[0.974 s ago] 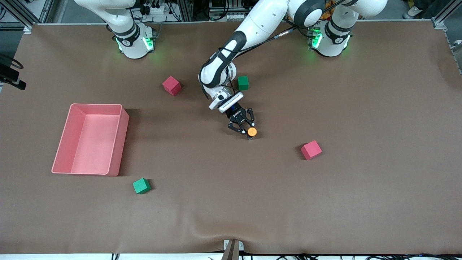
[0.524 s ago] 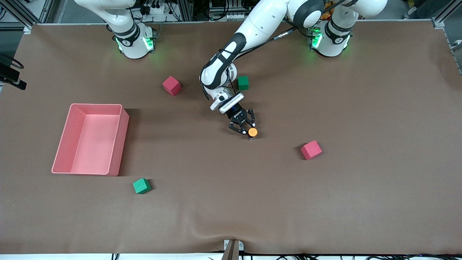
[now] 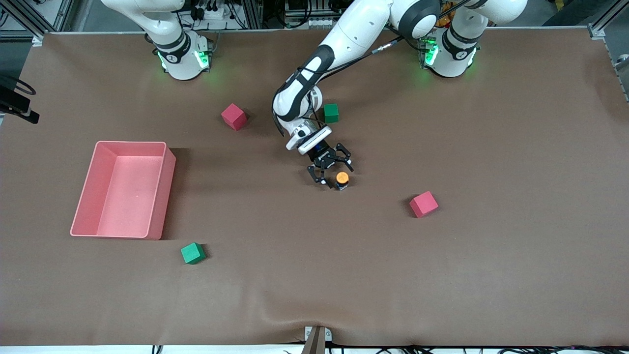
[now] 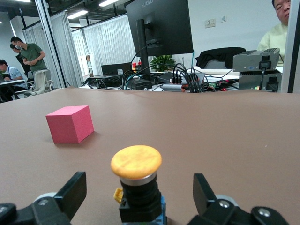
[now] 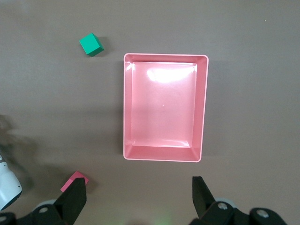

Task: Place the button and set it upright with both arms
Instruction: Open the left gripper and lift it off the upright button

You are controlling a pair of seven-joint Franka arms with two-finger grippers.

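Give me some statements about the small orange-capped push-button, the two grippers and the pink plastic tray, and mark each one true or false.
1. The orange-capped push-button stands upright on the brown table cover. True.
2. The left gripper is shut on the button. False: its fingers are spread, one on each side of the button, not touching it.
3. The pink plastic tray holds a green foam cube. False: the tray has nothing in it.
4. The right gripper is open, over the tray. True.
5. A pink foam cube shows in the left wrist view. True.
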